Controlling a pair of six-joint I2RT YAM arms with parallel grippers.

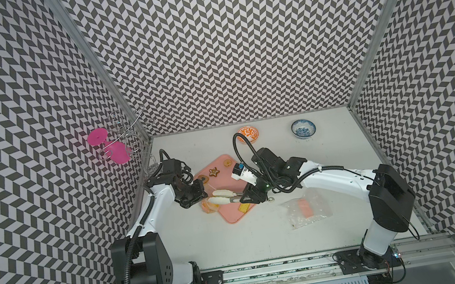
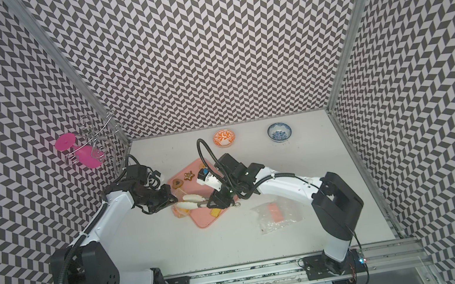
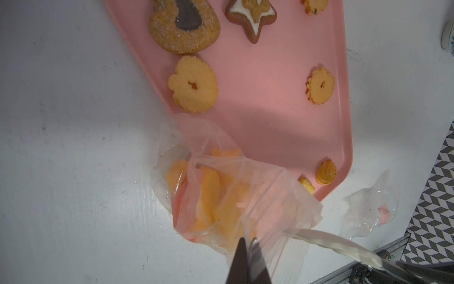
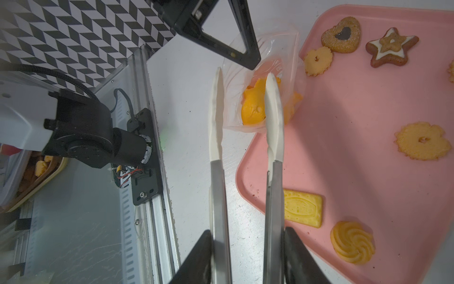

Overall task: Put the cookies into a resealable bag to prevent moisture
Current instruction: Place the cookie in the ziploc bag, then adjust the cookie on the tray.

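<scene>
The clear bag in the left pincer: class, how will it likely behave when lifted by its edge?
Probably floppy: the clear bag wrinkles and sags where the left pincer grips its edge. Likely bottom-heavy, since the cookies pile at one end. Its glossy film may slip.

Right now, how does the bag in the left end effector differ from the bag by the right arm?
Held bag: pinched by the left end effector, bunched, orange cookies inside; loose bag: flat on the table, untouched. Held bag overlaps the pink tray; loose bag lies apart from it. Both clear plastic.
</scene>
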